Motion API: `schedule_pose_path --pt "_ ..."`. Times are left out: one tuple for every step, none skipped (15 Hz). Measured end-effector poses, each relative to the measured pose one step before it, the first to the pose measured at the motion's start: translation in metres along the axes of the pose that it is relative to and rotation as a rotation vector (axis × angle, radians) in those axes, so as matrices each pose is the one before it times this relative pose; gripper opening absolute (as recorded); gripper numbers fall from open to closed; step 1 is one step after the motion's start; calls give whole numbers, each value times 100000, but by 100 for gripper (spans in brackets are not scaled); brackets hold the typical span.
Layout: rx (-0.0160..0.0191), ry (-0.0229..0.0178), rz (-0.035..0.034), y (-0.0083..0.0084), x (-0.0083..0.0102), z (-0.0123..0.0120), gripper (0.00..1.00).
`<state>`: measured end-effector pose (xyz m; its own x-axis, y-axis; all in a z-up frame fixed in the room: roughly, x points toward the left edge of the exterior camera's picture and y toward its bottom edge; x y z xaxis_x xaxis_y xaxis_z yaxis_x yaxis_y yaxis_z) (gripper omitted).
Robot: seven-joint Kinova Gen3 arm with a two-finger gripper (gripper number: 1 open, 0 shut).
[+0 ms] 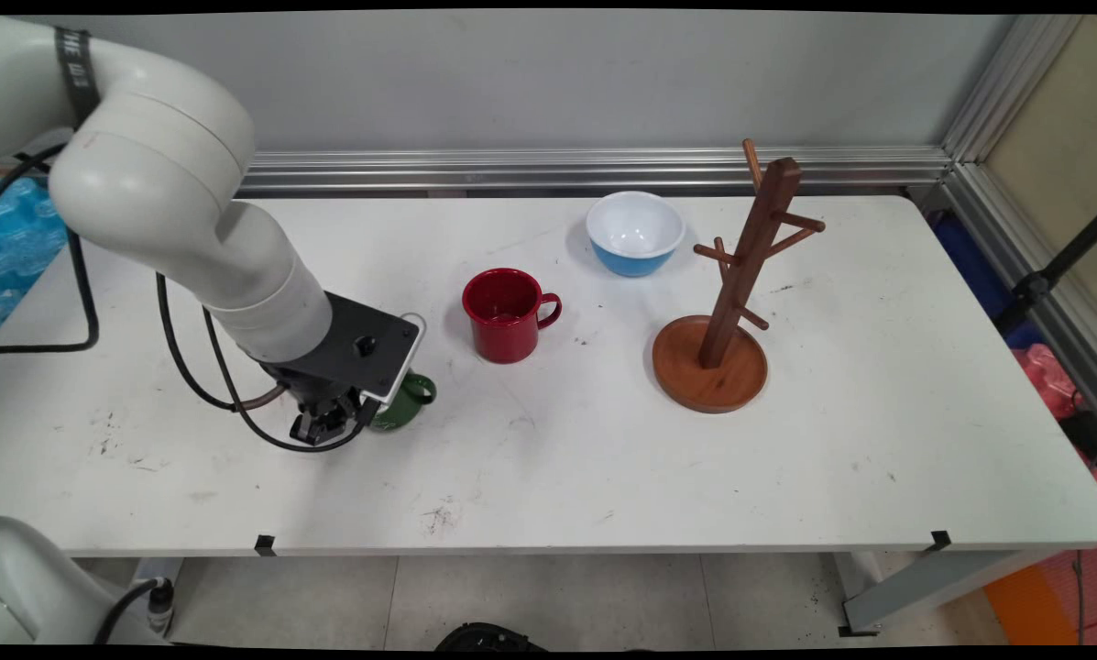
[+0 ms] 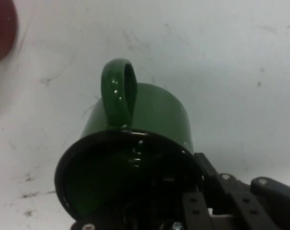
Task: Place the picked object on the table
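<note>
1. Gripper (image 1: 321,429) low at the table's (image 1: 603,477) left-front area, right at the green mug (image 1: 408,400). Can't tell whether it grips the mug or how far apart the jaws stand; linkage and mug rim overlap in the hand view.
2. Green mug (image 2: 154,115): glossy enamel, dark black rim, dark inside, looped handle.
3. Hand view looks into the mug's mouth; the handle runs along the body away from the camera. Can't tell whether the mug rests on the table or is lifted.
4. Arm comes in from upper left, wrist bent down and angled toward the table, black cables looping beneath.
5. Red mug (image 1: 502,314) stands upright just right of and behind the green one, handle pointing right.
6. Blue bowl (image 1: 635,233), white inside, further back.
7. Wooden mug tree (image 1: 727,302) on a round base, right of the red mug, pegs bare.
</note>
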<state>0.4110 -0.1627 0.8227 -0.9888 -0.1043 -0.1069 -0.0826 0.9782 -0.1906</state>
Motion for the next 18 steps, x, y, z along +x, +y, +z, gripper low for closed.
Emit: schedule_pose_path --pt "-121 -770 550 27 -26 195 0" --pt "-229 -700 469 37 -18 155 0" --pt "-195 -707 537 33 -7 167 0" --pt "-162 -592 540 15 8 150 0" --pt "-139 -465 428 15 1 121 0" --pt "-96 -402 459 12 4 114 0" --pt "-93 -358 442 9 11 103 0" --pt "-96 -192 306 6 21 66 0" --pt "-71 -225 457 1 27 93 100" --pt "-146 -56 347 16 36 79 100" --pt "-228 79 233 27 38 70 100" --pt "-488 302 375 61 60 101 100" --pt "-550 427 288 66 30 94 100" --pt "-423 438 246 39 9 68 100" --pt "-210 286 176 9 -9 21 100" --pt "-268 524 196 -2 -20 11 100" --pt "-186 394 116 -9 -14 -26 100" --pt "-143 697 75 -61 -22 -99 100"
